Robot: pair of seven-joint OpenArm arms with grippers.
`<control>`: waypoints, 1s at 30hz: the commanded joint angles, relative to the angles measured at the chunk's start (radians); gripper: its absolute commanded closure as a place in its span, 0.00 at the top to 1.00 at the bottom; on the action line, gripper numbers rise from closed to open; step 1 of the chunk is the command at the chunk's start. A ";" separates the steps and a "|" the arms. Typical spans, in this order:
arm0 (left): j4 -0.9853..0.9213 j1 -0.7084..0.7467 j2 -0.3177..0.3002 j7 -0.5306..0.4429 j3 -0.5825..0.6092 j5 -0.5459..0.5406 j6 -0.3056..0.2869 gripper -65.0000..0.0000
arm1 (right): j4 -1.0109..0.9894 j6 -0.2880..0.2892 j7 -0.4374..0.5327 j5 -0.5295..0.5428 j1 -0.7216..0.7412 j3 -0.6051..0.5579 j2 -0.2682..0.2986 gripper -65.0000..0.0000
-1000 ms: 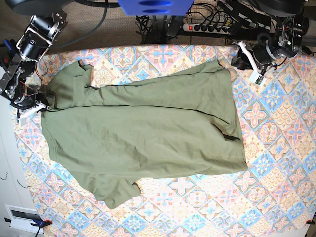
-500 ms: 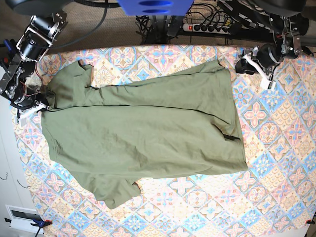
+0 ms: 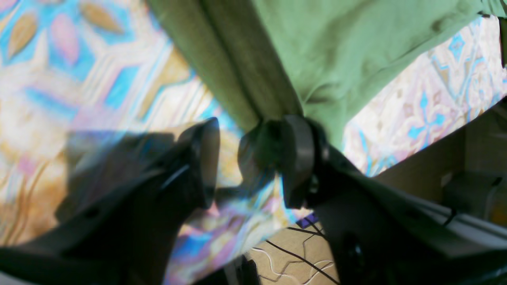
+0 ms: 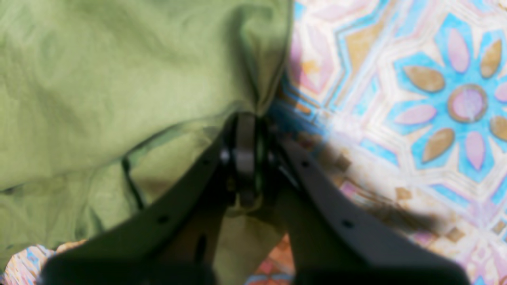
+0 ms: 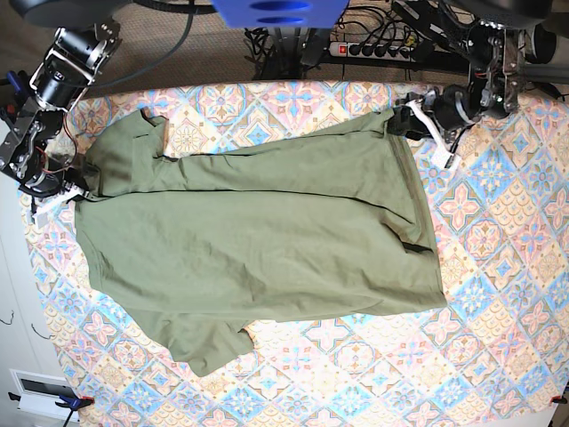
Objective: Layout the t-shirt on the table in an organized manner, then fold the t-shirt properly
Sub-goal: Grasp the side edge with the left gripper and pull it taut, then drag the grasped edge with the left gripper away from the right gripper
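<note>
The olive-green t-shirt [image 5: 258, 231] lies spread across the patterned table [image 5: 498, 267], one sleeve at the front left and wrinkles along its far edge. My right gripper [image 5: 78, 191] is at the shirt's left edge; in the right wrist view it [image 4: 245, 158] is shut on a pinch of the green cloth [image 4: 119, 79]. My left gripper [image 5: 402, 120] is at the shirt's far right corner. In the left wrist view it [image 3: 249, 162] is open, jaws apart, with the shirt's folded corner [image 3: 336, 47] reaching down to the gap and touching the right finger [image 3: 297, 158].
A power strip and cables [image 5: 373, 49] lie on the floor behind the table's far edge. A white cabinet [image 5: 18, 338] stands at the left. The table edge and floor [image 3: 293, 257] show just below my left gripper. Bare tablecloth [image 5: 498, 338] lies right of the shirt.
My left gripper has moved left from the table's far right part to the shirt's far right corner. My right gripper and the shirt have not moved.
</note>
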 commanded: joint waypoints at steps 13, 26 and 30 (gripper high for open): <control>0.131 0.032 -0.018 -0.004 0.032 -0.017 -0.007 0.38 | 0.011 0.002 0.015 0.010 0.020 0.004 0.027 0.03; 0.039 -0.003 0.000 -0.004 0.079 -0.013 -0.006 0.38 | 0.014 0.002 0.014 0.010 0.022 0.004 0.027 0.03; 0.050 -0.003 0.002 -0.004 0.131 -0.022 -0.010 0.16 | 0.014 0.002 0.014 0.010 0.020 0.004 0.027 0.03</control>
